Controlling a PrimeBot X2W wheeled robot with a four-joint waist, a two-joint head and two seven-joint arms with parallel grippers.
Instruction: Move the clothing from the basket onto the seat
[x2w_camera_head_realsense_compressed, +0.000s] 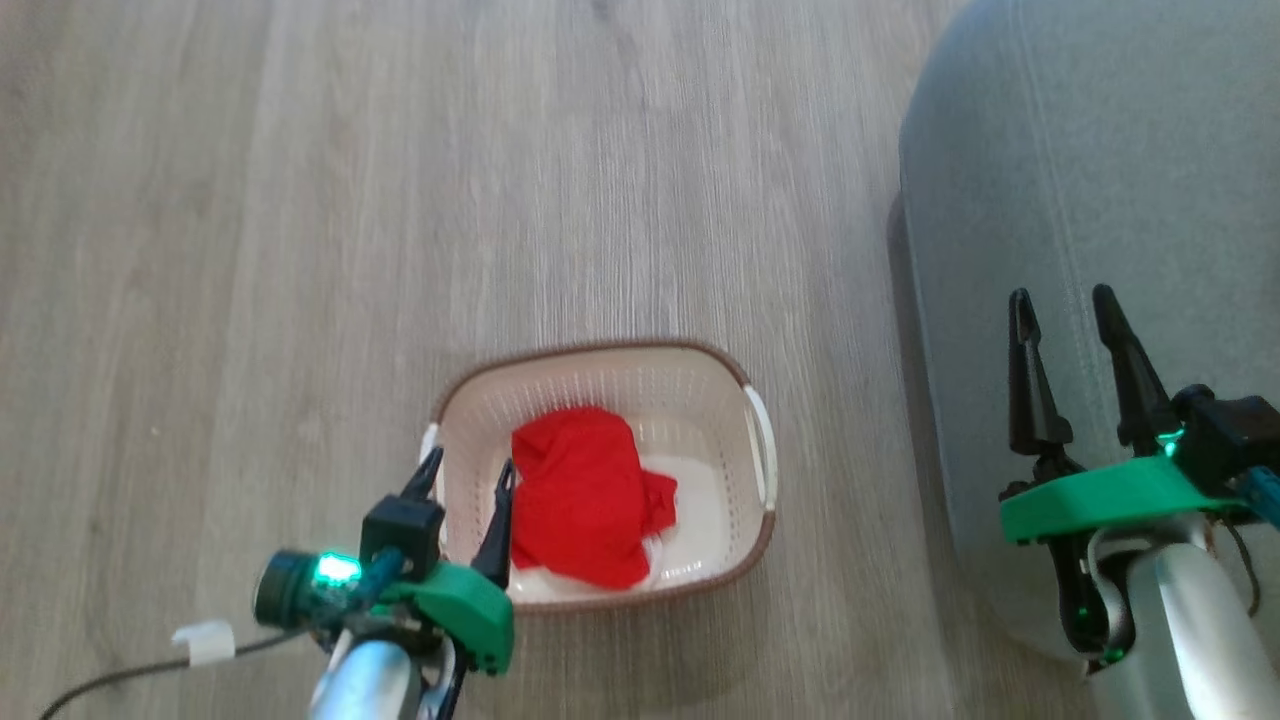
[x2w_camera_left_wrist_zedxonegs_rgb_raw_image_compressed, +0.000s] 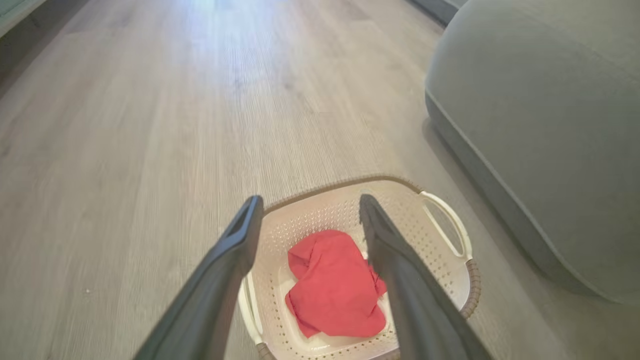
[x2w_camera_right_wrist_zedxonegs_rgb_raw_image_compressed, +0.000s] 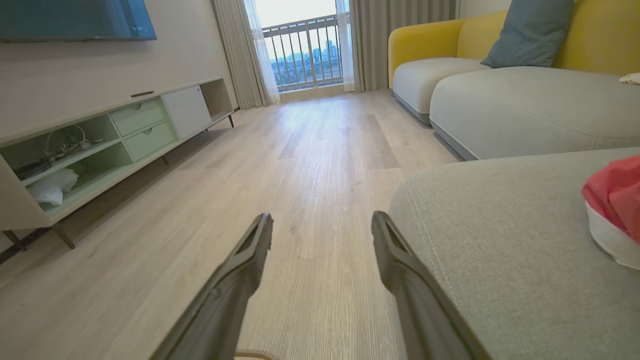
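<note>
The cream basket (x2w_camera_head_realsense_compressed: 600, 348) stands on the wooden floor, with a crumpled heap of red clothing (x2w_camera_head_realsense_compressed: 585, 495) inside and some white showing at its lower edge. My left gripper (x2w_camera_head_realsense_compressed: 470, 466) hangs open over the basket's left wall, one finger inside and one outside, nothing between them. In the left wrist view its fingers (x2w_camera_left_wrist_zedxonegs_rgb_raw_image_compressed: 311, 200) frame the clothing (x2w_camera_left_wrist_zedxonegs_rgb_raw_image_compressed: 330, 290) in the basket (x2w_camera_left_wrist_zedxonegs_rgb_raw_image_compressed: 345, 184). The grey seat (x2w_camera_head_realsense_compressed: 1100, 150) lies to the right. My right gripper (x2w_camera_head_realsense_compressed: 1062, 298) is open above it, empty. Another red-and-white garment (x2w_camera_right_wrist_zedxonegs_rgb_raw_image_compressed: 615, 200) rests on the seat (x2w_camera_right_wrist_zedxonegs_rgb_raw_image_compressed: 500, 240), right of that gripper (x2w_camera_right_wrist_zedxonegs_rgb_raw_image_compressed: 322, 217).
A dark cable (x2w_camera_head_realsense_compressed: 120, 680) trails from my left gripper at the lower left. A low TV cabinet (x2w_camera_right_wrist_zedxonegs_rgb_raw_image_compressed: 100, 145) lines the far left wall. A yellow-backed sofa (x2w_camera_right_wrist_zedxonegs_rgb_raw_image_compressed: 430, 45) with a blue cushion (x2w_camera_right_wrist_zedxonegs_rgb_raw_image_compressed: 530, 30) continues beyond the seat. Bare floor (x2w_camera_head_realsense_compressed: 400, 200) spreads around the basket.
</note>
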